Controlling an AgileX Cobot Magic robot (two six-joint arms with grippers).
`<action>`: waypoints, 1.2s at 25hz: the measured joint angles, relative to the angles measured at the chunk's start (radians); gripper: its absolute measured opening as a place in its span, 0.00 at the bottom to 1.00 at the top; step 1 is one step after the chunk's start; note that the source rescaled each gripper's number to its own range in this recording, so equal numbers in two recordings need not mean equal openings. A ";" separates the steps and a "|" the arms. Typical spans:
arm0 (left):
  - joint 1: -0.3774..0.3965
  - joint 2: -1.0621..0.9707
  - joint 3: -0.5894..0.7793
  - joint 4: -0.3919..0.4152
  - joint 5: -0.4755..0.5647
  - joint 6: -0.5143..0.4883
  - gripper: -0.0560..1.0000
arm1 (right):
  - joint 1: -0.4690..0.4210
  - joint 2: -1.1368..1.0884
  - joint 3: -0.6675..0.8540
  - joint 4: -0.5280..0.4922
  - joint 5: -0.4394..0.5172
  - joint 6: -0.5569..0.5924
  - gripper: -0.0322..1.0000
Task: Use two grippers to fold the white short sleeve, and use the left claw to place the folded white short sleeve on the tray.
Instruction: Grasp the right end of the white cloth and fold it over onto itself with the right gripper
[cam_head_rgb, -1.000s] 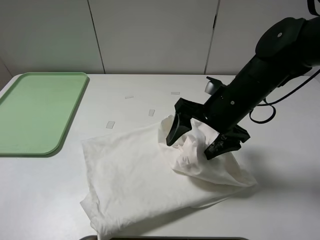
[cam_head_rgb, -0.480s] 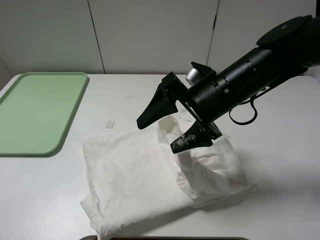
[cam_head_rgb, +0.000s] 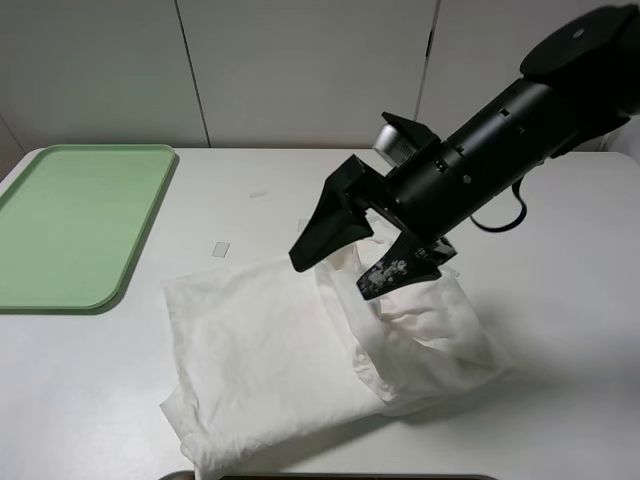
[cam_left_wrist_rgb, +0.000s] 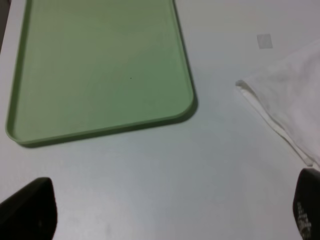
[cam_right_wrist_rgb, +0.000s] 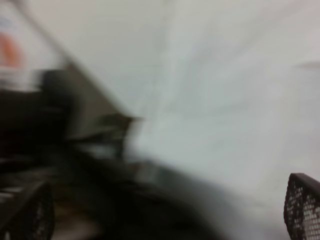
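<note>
The white short sleeve (cam_head_rgb: 260, 350) lies crumpled on the table's near middle, its right part pushed up into a raised fold. My right gripper (cam_head_rgb: 357, 255) hangs over that fold, pointing left, open wide; the cloth lies below its lower finger (cam_head_rgb: 398, 273) and is not pinched. The right wrist view is blurred; the mesh fingertips (cam_right_wrist_rgb: 302, 205), pale surfaces and large dark shapes show. The tray (cam_head_rgb: 80, 225) lies bare at the far left. My left gripper (cam_left_wrist_rgb: 167, 210) is open above bare table, between the tray (cam_left_wrist_rgb: 100, 70) and a corner of the short sleeve (cam_left_wrist_rgb: 295, 100); the high view does not show it.
Small pale tape strips (cam_head_rgb: 221, 249) (cam_head_rgb: 258, 194) lie on the white table between the tray and the shirt; one strip (cam_left_wrist_rgb: 264, 40) shows in the left wrist view. White cabinet doors (cam_head_rgb: 300, 70) stand behind the table.
The right gripper rose out of the bunched cloth and swung from pointing down to pointing left, staying open. The shirt's right part was dragged up into a standing fold.
</note>
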 joint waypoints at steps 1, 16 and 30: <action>0.000 0.000 0.000 0.000 0.000 0.000 0.95 | 0.000 -0.014 -0.017 -0.074 -0.016 -0.001 1.00; 0.000 0.000 0.000 0.000 0.000 0.000 0.95 | 0.021 -0.008 0.101 -0.580 -0.551 0.287 1.00; 0.000 0.000 0.000 0.002 -0.001 0.000 0.95 | 0.251 0.140 0.102 -0.446 -0.878 0.301 1.00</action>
